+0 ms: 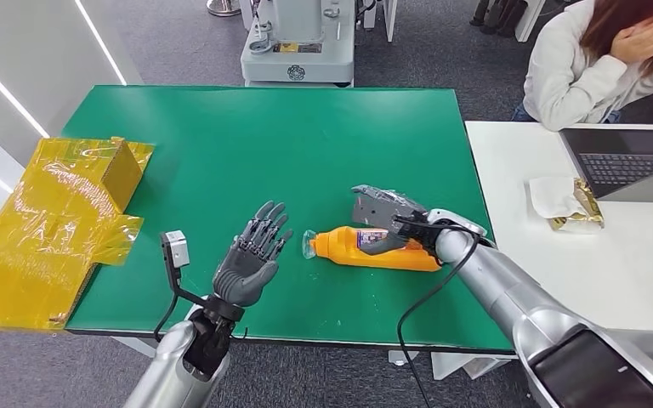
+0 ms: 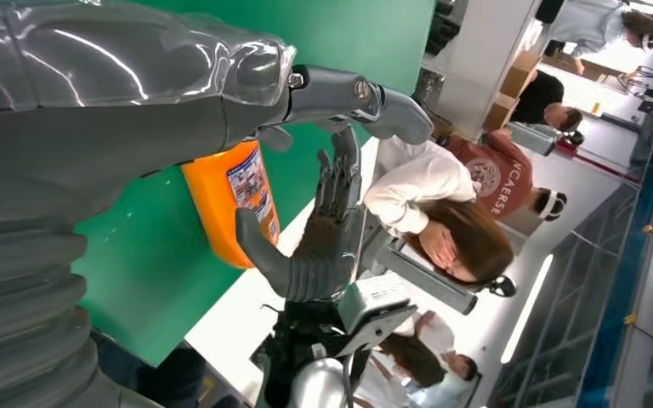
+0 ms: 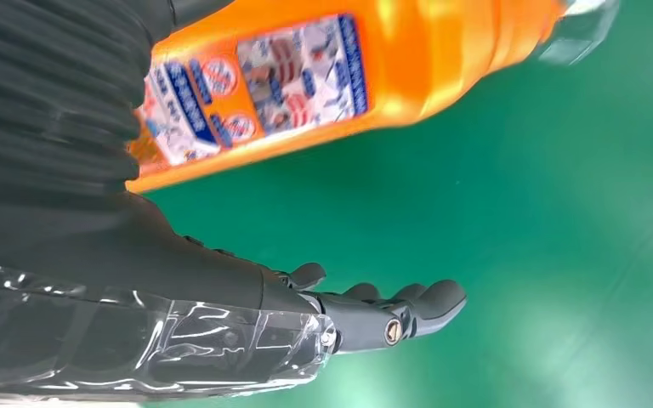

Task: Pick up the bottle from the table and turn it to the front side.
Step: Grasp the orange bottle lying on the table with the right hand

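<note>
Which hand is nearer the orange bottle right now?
Right. The right hand is at the orange bottle lying on the green table, thumb above it, not gripping it. The left hand hovers open beside the cap end, apart from it.

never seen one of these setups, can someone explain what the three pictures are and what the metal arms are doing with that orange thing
It is a humanoid robot with two silver arms ending in fingered hands. The wide picture is from its head, looking down at a green table. The other two come from cameras at its wrists, so they look tilted. An orange bottle lies on its side on the table. The right hand hovers open over it and has not gripped it. The left hand hovers open, holding nothing. A yellow box sits at the table's left edge.
</note>
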`<state>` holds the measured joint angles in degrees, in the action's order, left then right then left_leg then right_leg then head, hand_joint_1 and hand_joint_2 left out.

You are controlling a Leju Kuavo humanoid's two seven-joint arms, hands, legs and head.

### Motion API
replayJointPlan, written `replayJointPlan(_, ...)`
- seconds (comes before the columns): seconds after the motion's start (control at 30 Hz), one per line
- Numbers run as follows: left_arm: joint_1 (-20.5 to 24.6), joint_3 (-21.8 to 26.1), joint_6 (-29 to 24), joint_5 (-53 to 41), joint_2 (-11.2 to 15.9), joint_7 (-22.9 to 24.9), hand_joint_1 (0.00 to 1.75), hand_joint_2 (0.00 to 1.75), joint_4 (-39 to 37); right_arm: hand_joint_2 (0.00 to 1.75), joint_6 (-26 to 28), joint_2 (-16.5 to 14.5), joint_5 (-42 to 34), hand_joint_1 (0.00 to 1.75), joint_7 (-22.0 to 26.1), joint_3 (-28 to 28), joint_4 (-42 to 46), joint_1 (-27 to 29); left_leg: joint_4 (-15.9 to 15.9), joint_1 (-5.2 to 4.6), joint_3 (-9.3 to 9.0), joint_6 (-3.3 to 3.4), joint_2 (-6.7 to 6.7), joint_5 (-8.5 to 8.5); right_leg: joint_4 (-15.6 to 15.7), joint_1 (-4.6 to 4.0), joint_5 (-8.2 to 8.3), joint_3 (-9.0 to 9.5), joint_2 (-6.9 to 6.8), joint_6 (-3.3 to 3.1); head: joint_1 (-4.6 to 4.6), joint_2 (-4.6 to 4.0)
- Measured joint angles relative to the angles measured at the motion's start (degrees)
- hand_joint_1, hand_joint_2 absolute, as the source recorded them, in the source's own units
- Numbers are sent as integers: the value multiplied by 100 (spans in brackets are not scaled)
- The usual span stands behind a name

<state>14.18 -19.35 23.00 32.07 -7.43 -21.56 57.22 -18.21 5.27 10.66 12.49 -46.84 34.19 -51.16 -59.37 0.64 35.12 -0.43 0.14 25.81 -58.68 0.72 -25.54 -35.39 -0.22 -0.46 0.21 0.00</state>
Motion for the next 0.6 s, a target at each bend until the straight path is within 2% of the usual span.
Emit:
replayJointPlan(0.33, 10, 4, 52, 110, 18, 1, 0, 175, -207, 175, -352, 158, -829, 0, -116, -102, -10, -62, -1, 0, -1, 0, 0, 0, 1, 0, 0, 0, 0, 0, -1, 0)
replayJointPlan(0.6, 97, 11, -29, 118, 24, -14, 0, 175, -323, 175, -339, 440, -1207, 0, -160, -179, 140, -22, -2, 0, -1, 0, -1, 0, 1, 0, 0, 0, -1, 0, 0, 0)
